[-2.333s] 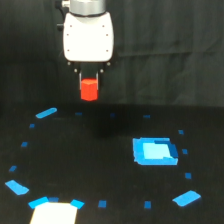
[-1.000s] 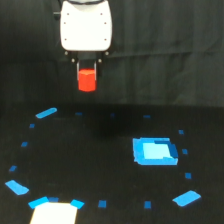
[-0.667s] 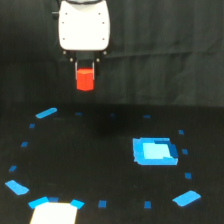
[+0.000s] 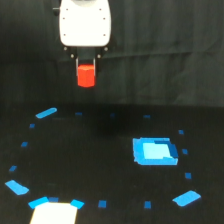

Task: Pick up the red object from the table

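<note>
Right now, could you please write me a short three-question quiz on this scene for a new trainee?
1. True or false: the red object rests on the table.
2. Which is larger: (a) the blue square patch towards the exterior view's right, or (b) the small blue tape mark near the bottom edge?
3. Fill in: the gripper has its jaws closed on the ____.

Key
1. False: it hangs in the jaws, well above the surface.
2. (a).
3. red object.
</note>
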Available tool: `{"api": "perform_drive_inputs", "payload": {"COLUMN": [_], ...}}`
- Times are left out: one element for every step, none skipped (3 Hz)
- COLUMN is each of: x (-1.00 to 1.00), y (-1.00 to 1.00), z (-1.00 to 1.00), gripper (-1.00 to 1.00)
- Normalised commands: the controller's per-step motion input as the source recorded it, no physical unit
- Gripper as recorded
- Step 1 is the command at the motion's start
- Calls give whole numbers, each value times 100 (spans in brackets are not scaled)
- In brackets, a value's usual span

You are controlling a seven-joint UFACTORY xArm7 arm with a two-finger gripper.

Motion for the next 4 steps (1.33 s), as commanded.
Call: {"api": "perform_drive_inputs", "payload": {"x": [3, -1, 24, 31], "y": [-10, -24, 8, -13], "z": [59, 64, 0, -25], "gripper": [-100, -100, -100, -100]}}
